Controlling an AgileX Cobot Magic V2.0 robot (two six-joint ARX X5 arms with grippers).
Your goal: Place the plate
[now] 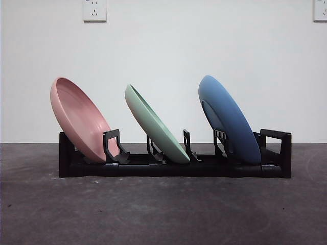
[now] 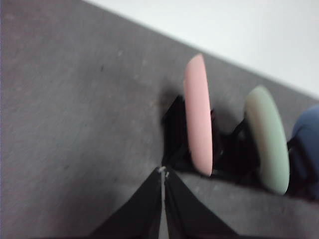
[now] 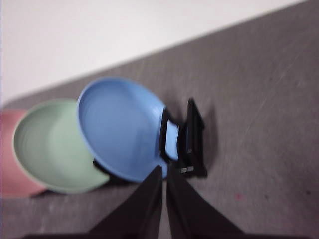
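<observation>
A black dish rack (image 1: 173,168) stands on the dark table and holds three plates, all leaning to the left. The pink plate (image 1: 79,120) is in the left slot, the green plate (image 1: 156,125) in the middle slot, the blue plate (image 1: 227,120) in the right slot. My left gripper (image 2: 163,172) is shut and empty, above the table beside the rack's pink-plate (image 2: 198,114) end. My right gripper (image 3: 163,170) is shut and empty, above the table to the right of the rack's blue-plate (image 3: 122,124) end. Neither arm shows in the front view.
A white wall runs behind the table, with power sockets (image 1: 94,10) high on it. Bare dark table top (image 1: 163,214) lies in front of the rack and to both sides of it.
</observation>
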